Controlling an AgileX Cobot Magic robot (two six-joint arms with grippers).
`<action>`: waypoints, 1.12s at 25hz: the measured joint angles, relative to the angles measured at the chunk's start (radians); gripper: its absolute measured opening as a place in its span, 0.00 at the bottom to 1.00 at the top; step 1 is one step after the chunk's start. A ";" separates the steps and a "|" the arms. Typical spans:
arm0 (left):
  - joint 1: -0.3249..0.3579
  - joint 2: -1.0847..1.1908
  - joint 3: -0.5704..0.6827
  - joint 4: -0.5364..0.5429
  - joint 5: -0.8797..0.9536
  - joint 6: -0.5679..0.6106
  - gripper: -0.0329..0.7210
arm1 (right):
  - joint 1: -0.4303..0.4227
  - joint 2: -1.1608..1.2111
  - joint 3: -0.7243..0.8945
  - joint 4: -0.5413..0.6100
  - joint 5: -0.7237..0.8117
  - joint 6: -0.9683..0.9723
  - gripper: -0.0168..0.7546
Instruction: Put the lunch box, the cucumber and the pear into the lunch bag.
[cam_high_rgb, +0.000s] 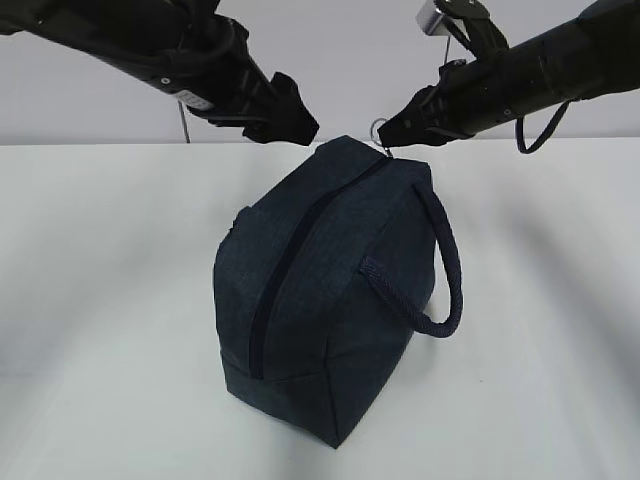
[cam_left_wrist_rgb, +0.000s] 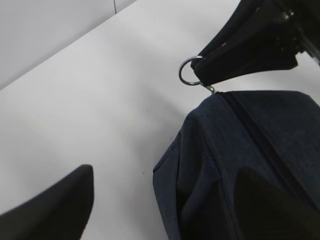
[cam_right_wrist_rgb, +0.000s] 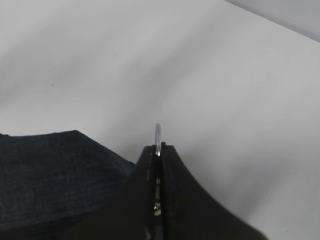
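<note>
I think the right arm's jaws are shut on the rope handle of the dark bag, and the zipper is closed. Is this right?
Not quite. The right gripper has its jaws shut on the metal ring pull of the zipper at the far top corner of the bag, not on the rope handle, which hangs free at the bag's side. The left wrist view shows it best. The zipper is closed, as you said.

Both arms matte black w/ chunky tapered links; left arm (cam_high_rgb: 150, 50) has a small white label strip on its underside. Right arm (cam_high_rgb: 540, 70) carries a thin black cable loop (cam_high_rgb: 545, 128) hanging below and a silver metal bracket (cam_high_rgb: 433, 17) up top. Gripper fingers (cam_right_wrist_rgb: 172, 200) are plain black wedges, no visible markings.
</note>
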 joint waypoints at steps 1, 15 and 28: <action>0.000 0.010 -0.021 0.001 0.011 0.001 0.72 | 0.000 0.000 0.000 0.000 0.000 0.000 0.02; -0.001 0.193 -0.248 0.000 0.193 0.002 0.71 | 0.000 0.000 0.000 0.000 0.000 0.000 0.02; -0.012 0.231 -0.269 -0.054 0.230 0.002 0.11 | 0.000 0.000 0.000 0.000 0.000 0.000 0.02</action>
